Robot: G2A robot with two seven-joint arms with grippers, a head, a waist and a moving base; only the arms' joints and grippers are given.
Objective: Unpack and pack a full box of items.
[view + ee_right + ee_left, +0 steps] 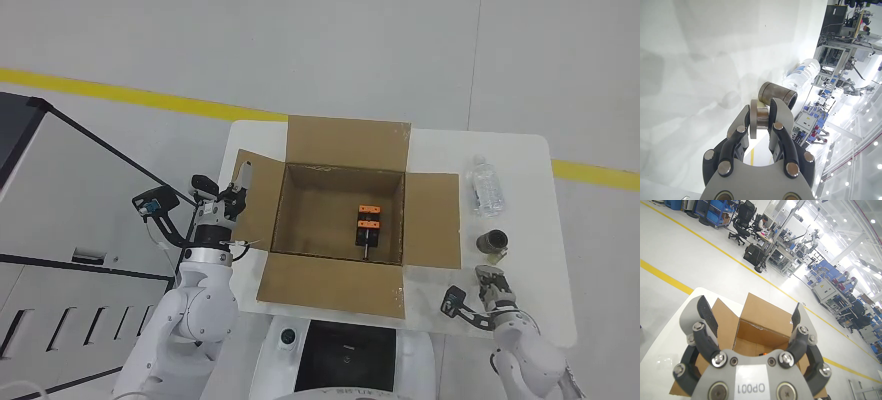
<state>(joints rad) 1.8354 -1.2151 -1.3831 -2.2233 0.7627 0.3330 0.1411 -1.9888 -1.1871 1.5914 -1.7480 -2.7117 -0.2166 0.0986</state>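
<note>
Right wrist view: my right gripper (761, 106) clamps a flanged metal ring (758, 118). A metal sleeve (776, 94) lies just beyond its fingertips and a bottle (804, 73) farther on. My left gripper (750, 303) stands wide and unloaded, with the open box (762, 336) directly ahead and an orange part (369, 224) inside.

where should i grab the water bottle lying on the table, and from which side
Probably best to take the bottle across its mid-body from above, closing on its two long sides. It lies flat on the table with both sides free; the metal cylinder sits off one end.
</note>
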